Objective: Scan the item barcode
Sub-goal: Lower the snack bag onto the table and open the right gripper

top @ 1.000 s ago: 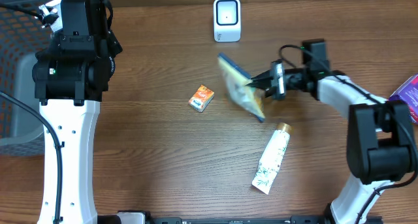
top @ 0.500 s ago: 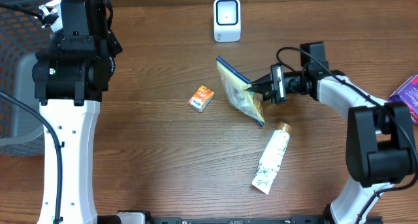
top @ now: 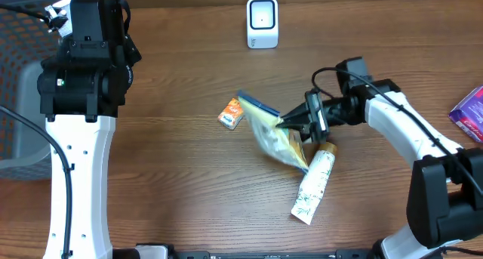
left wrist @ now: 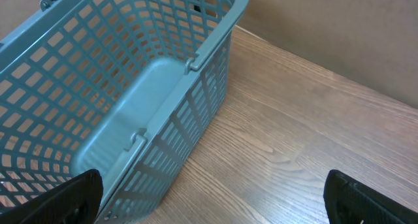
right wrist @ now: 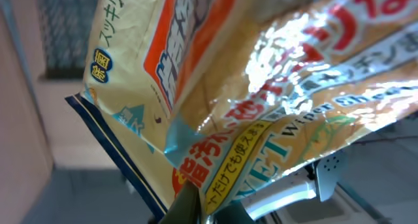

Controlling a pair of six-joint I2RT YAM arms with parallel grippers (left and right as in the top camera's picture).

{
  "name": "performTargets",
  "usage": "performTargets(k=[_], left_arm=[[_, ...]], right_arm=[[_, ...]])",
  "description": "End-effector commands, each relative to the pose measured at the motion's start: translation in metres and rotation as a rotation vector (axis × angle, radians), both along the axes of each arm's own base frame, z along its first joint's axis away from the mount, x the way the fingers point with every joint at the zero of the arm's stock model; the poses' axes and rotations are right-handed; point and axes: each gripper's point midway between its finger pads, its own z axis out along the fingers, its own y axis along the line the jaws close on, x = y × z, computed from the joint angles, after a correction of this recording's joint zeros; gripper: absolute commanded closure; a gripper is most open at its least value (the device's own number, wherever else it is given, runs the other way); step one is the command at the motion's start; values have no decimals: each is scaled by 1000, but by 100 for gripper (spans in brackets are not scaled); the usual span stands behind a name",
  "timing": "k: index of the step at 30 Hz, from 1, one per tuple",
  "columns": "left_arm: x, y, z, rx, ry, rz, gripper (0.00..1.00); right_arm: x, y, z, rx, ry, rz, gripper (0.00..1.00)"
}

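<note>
Over the middle of the tabletop (top: 181, 176), the right fingers (top: 298, 121) are pinched tight on one edge of the wipes packet (top: 273, 129), holding it tilted, its blue-edged end pointing toward the small orange box (top: 233, 112). It hangs between that box and the white tube (top: 314, 183), lower end just beside the tube's gold cap. Well apart at the far edge sits the scanner (top: 262, 22). On the right wrist view, glossy yellow wrapper fills the frame. Over on the left, the left fingers (left wrist: 65, 199) are spread wide with nothing between them, beside the basket (left wrist: 117, 100)
</note>
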Motion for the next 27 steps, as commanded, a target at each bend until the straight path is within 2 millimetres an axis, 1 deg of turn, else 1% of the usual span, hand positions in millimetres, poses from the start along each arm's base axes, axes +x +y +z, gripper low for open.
performTargets(k=[1, 3, 7, 10, 12, 17, 21, 24, 27], left_arm=[[0, 4, 3, 6, -9, 19, 0], [0, 4, 3, 5, -9, 19, 0], [0, 4, 3, 6, -9, 19, 0], [0, 4, 3, 6, -10, 19, 0], [0, 4, 3, 5, -10, 19, 0], [0, 4, 3, 5, -9, 19, 0], [0, 4, 3, 5, -10, 19, 0], [0, 4, 3, 5, -10, 19, 0], [0, 4, 3, 5, -9, 19, 0]], right_arm=[[-14, 3, -9, -55, 41, 19, 96], [-21, 4, -16, -88, 77, 28, 96], [-27, 3, -34, -171, 77, 36, 96], [-36, 6, -50, -269, 113, 57, 96], [-36, 8, -59, -312, 120, 61, 96], [-24, 20, -70, -281, 19, 71, 96], [-20, 21, -80, -285, 34, 68, 96], [-8, 22, -91, -273, 5, 55, 96], [10, 27, -98, -218, -91, 40, 96]])
